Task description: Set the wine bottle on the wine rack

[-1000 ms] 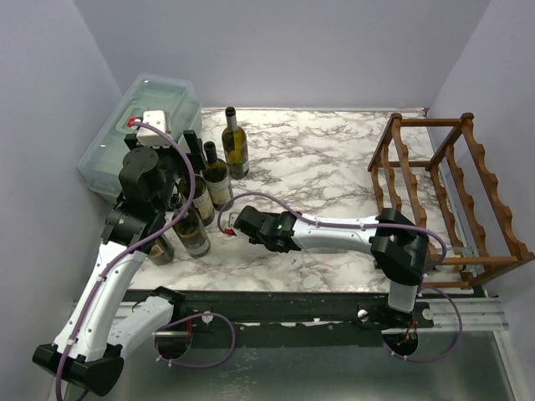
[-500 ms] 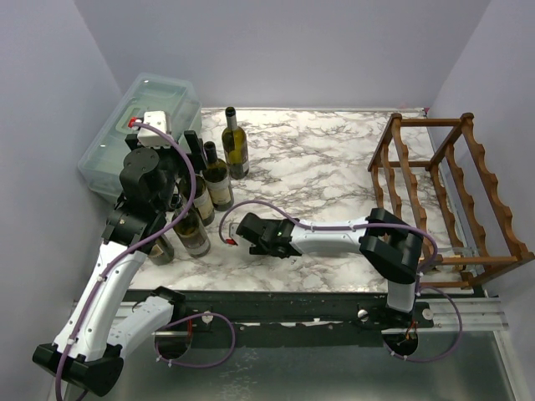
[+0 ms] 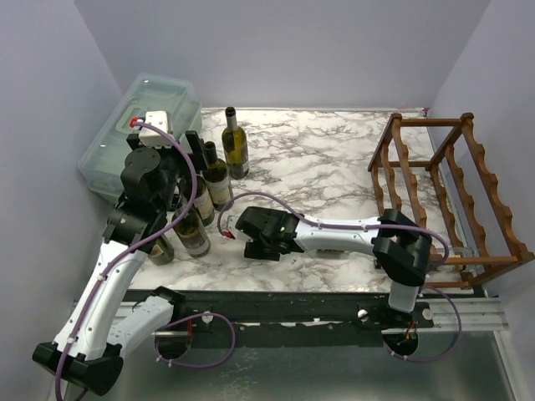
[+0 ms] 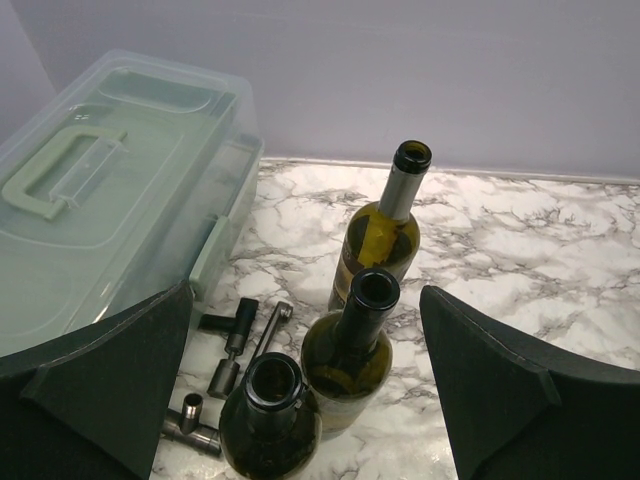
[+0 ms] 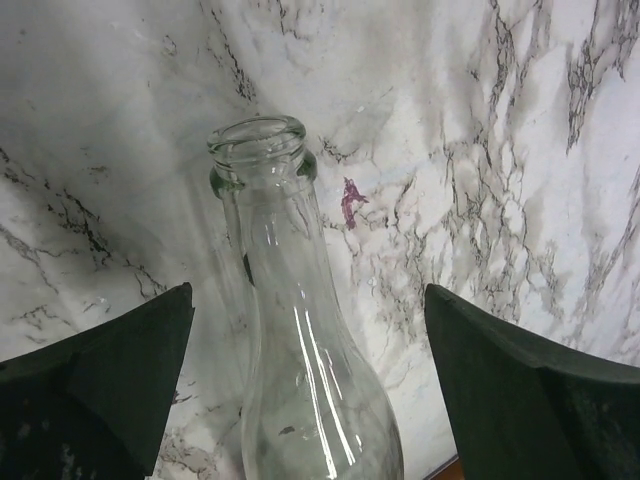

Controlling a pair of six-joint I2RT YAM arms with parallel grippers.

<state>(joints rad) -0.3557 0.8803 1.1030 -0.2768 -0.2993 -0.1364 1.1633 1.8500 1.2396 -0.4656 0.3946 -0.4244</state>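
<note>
A clear glass wine bottle [image 5: 300,330] lies on the marble between the fingers of my right gripper [image 5: 308,295], which is open and not touching it. From above that gripper [image 3: 248,236] is low over the table's front left, with the clear bottle's neck [image 3: 224,221] faint beside it. Several green wine bottles [image 3: 235,144] stand at the left. My left gripper [image 4: 305,295] hangs open above three of them [image 4: 350,350], holding nothing. The reddish-brown wine rack [image 3: 443,196] stands at the table's right edge.
A translucent lidded plastic box [image 3: 138,134] sits at the back left, close behind the left arm. Small metal tool pieces [image 4: 235,345] lie between the box [image 4: 100,200] and the bottles. A purple cable loops over the right arm.
My right gripper's jaws have spread from partly open to wide open around the clear bottle, and the wrist has shifted slightly toward the front. The left arm has not moved.
</note>
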